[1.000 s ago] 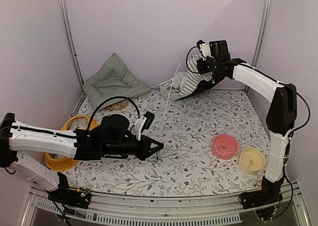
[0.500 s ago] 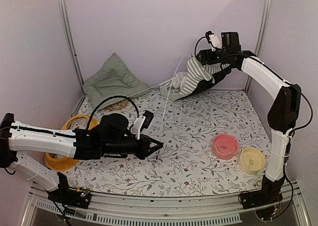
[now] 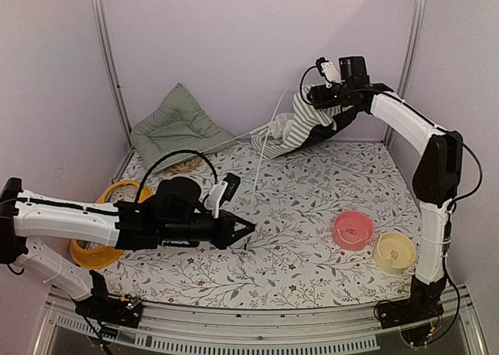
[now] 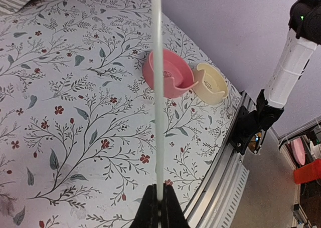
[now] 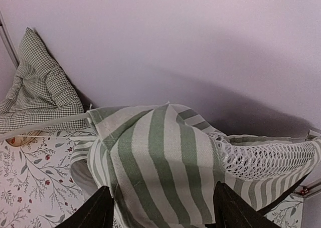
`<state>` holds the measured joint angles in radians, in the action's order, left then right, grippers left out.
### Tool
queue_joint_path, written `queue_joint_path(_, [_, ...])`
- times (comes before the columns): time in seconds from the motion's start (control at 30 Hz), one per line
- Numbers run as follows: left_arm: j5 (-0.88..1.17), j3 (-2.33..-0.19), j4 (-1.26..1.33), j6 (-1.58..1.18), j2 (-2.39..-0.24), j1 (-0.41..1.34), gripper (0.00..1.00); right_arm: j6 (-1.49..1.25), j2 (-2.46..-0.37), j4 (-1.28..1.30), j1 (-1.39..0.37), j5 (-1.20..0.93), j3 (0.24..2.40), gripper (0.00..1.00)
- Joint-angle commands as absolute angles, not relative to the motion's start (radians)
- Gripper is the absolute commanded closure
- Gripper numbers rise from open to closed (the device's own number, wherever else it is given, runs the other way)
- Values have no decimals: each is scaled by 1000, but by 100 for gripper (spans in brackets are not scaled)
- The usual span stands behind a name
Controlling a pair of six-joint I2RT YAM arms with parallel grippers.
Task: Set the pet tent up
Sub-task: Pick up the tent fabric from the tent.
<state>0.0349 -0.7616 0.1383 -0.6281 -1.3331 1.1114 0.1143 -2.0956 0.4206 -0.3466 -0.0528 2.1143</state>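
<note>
The pet tent (image 3: 300,129) is a bunch of green-and-white striped fabric with white mesh, lifted off the table at the back wall. My right gripper (image 3: 316,97) is open at the fabric. In the right wrist view the striped fabric (image 5: 160,158) fills the wide gap between my right gripper's (image 5: 163,208) fingers. A thin white pole (image 3: 265,148) arcs from the tent down to my left gripper (image 3: 248,230), low over the flowered mat. In the left wrist view my left gripper (image 4: 159,200) is shut on the pole's (image 4: 158,87) end.
A green checked cushion (image 3: 175,125) leans in the back left corner. An orange bowl (image 3: 117,189) sits at the left behind my left arm. A pink bowl (image 3: 353,230) and a cream bowl (image 3: 394,252) stand front right, also in the left wrist view (image 4: 175,80).
My right gripper has raised the tent fabric higher against the back wall and shifted a little right. My left gripper with the pole has barely moved.
</note>
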Motion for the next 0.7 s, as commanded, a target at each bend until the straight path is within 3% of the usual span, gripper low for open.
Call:
queue_joint_path(0.0, [11, -774, 144, -619, -1305, 1086, 100, 114, -2134, 407, -357, -23, 2149, 31])
queue_joint_path(0.13, [20, -776, 147, -622, -1309, 1086, 100, 121, -2152, 404, -388, 44, 2149, 39])
queue_joint_path(0.23, [20, -780, 144, -635, -1312, 1083, 100, 89, -2141, 402, -404, 81, 2136, 68])
queue_joint_path(0.3, [25, -787, 139, -663, -1318, 1071, 100, 49, -2108, 379, -429, 102, 2079, 95])
queue_joint_path(0.33, [44, -795, 139, -681, -1324, 1060, 100, 36, -2081, 355, -448, 123, 2031, 100])
queue_joint_path(0.67, [151, -900, 54, -824, -1377, 1023, 100, -187, -1692, -120, -624, 149, 1306, 100])
